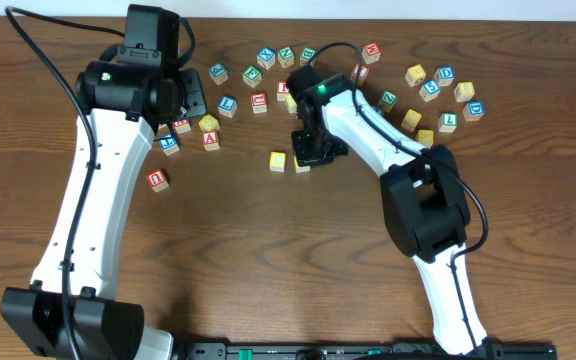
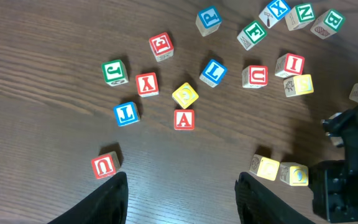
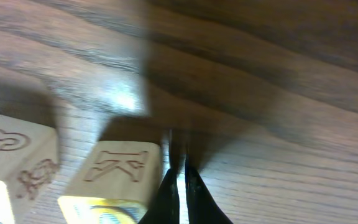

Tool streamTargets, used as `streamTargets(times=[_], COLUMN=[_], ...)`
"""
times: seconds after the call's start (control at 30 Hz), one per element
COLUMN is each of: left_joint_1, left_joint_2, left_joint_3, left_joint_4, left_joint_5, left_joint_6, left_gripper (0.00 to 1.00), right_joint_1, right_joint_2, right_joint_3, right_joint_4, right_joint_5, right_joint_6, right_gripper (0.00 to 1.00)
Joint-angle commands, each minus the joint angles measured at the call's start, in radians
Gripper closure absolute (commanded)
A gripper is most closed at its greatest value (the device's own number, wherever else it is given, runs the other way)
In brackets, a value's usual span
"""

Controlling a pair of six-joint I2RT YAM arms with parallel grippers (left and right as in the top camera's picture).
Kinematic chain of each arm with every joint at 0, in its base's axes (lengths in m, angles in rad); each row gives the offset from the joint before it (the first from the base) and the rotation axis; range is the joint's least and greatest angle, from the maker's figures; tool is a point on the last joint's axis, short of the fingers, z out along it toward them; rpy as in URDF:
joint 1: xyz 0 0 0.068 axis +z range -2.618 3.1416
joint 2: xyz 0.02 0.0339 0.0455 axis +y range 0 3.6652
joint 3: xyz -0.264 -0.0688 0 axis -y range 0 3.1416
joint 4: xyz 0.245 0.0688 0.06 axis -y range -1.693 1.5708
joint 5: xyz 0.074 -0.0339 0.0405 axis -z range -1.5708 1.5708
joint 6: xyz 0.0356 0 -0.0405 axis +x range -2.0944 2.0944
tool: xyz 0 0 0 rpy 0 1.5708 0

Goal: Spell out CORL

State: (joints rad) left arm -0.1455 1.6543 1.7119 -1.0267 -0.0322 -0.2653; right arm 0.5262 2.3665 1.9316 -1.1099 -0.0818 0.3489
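Two yellow-topped cubes (image 1: 278,160) (image 1: 301,163) sit side by side mid-table; the left wrist view shows them too (image 2: 267,168) (image 2: 294,174). My right gripper (image 1: 314,150) is down at the table just right of the second one. Up close it (image 3: 180,177) is shut with nothing between the fingers, which stand against the right side of that cube, whose side face (image 3: 120,168) carries a carved K. The blue L cube (image 1: 228,104) (image 2: 213,72) lies among loose cubes at the back left. My left gripper (image 2: 182,186) hovers open and empty above the loose cubes. I cannot make out a green R.
Loose cubes lie around the left arm: red U (image 1: 157,179), red A (image 1: 211,140), a yellow one (image 1: 209,123). More cubes are spread along the back (image 1: 286,56) and at the back right (image 1: 438,90). The right arm (image 1: 423,200) crosses the right half.
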Motion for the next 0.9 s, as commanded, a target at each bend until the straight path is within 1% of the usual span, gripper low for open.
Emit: streamTargets(times=[0.0, 0.27, 0.57, 0.87], left_joint_1=[0.002, 0.002, 0.002, 0.002], left_joint_2=[-0.008, -0.008, -0.008, -0.008], left_joint_3=[0.007, 0.007, 0.007, 0.007], left_joint_4=[0.0, 0.0, 0.0, 0.0], left_joint_5=[-0.003, -0.003, -0.002, -0.002], left_joint_6=[-0.009, -0.009, -0.009, -0.009], left_gripper=[0.45, 0.45, 0.45, 0.45], right_joint_1=[0.03, 0.045, 0.056, 0.057], right_joint_2=[-0.024, -0.024, -0.024, -0.024], right_joint_3=[-0.004, -0.004, -0.004, -0.004], right_joint_4=[0.006, 0.025, 0.035, -0.029], right_joint_5=[-0.015, -0.016, -0.042, -0.068], right_joint_6=[0.014, 0.051, 0.055, 0.073], right_gripper=[0.99, 0.99, 0.99, 0.99])
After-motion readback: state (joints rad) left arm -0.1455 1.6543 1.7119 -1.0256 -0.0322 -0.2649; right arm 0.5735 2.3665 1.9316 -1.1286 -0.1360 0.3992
